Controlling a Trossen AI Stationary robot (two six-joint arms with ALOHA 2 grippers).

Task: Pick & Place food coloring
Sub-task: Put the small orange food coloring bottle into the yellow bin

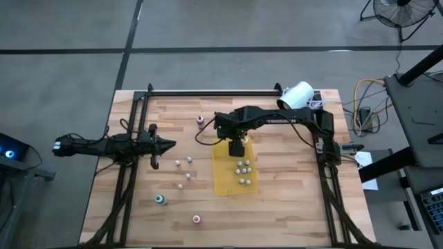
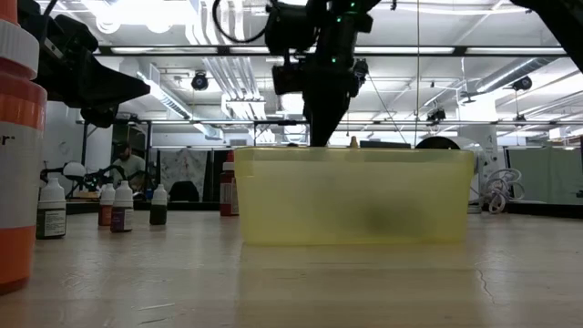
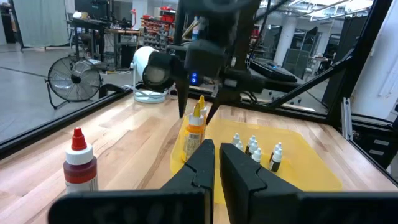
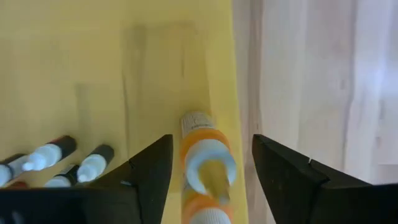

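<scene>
Wooden surface (image 1: 277,200), yellow bin (image 1: 228,185): right gripper (image 4: 211,165) fingers spread astride upright orange-yellow bottle (image 3: 195,127) inside. Lift straight, clear cap. Left gripper (image 3: 215,163) waits leftward, fingers pressed together.

An orange bottle (image 4: 205,163) stands between the right end effector (image 4: 210,168) fingers; small bottles (image 4: 62,158) crowd one side, bare worktop (image 4: 323,81) opposite.

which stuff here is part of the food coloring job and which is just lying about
Part of the job:
- orange-and-yellow bottle between the open right hand fingers
- small bottles in the yellow bin
- loose bottles on the table

Lying about:
- white cylinder device
- left hand, shut, waiting
</scene>
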